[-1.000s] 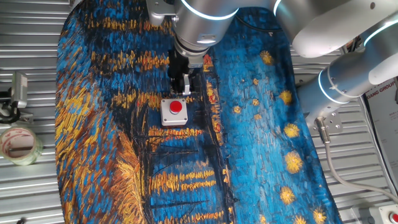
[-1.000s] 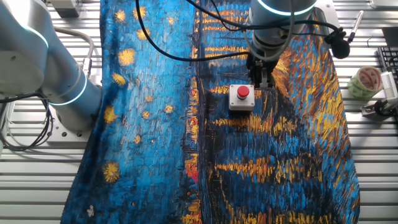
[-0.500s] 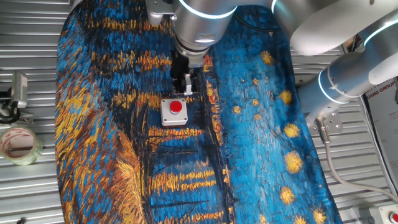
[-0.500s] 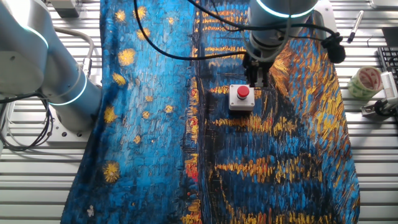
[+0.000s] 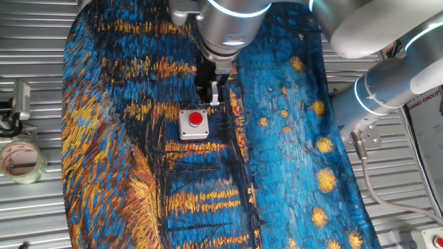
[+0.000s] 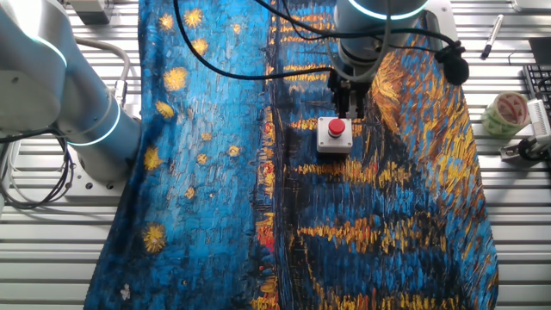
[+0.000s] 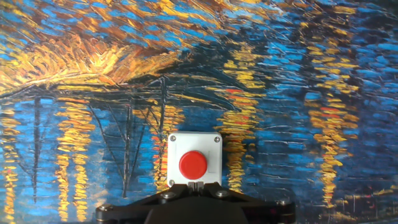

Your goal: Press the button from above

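The button (image 5: pixel 196 119) is a red dome in a square light-grey box (image 5: pixel 185 131) on a cloth printed with a blue and orange painting. It also shows in the other fixed view (image 6: pixel 337 128) and low in the hand view (image 7: pixel 193 163). My gripper (image 5: pixel 210 97) points down and hangs high above the box; the other fixed view (image 6: pixel 349 110) shows it too. In the hand view its fingertips (image 7: pixel 196 185) touch each other, shut on nothing, at the box's near edge.
The painted cloth (image 5: pixel 124 173) covers the slatted metal table. A tape roll (image 5: pixel 21 160) lies off the cloth, also in the other fixed view (image 6: pixel 508 112). A second robot arm (image 6: pixel 77 103) stands beside the cloth, and a pen (image 6: pixel 492 34) lies at the table's edge.
My gripper has shifted a little sideways, staying high above the box. The button and box have not moved.
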Action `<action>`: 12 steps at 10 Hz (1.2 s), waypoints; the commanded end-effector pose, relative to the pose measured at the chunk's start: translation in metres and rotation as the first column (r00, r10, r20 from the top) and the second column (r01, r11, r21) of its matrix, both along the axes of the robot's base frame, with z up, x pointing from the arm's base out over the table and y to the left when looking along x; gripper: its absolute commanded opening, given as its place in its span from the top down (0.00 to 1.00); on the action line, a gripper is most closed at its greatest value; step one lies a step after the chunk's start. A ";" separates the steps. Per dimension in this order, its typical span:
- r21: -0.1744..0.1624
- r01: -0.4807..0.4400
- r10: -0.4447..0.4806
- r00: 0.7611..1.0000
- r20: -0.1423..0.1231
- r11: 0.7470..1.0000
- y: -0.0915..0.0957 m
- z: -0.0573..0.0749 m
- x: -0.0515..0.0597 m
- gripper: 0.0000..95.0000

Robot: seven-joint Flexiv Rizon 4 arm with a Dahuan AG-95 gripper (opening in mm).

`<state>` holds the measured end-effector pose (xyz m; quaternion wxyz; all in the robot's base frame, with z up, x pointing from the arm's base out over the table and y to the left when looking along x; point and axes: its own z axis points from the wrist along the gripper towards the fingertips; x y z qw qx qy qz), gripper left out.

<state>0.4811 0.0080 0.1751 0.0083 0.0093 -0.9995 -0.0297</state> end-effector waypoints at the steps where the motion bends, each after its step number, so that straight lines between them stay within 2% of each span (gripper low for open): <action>1: -0.004 0.012 -0.012 1.000 0.004 1.000 0.003 -0.002 -0.003 1.00; 12: -0.009 0.015 -0.015 1.000 0.024 1.000 0.004 -0.022 0.000 1.00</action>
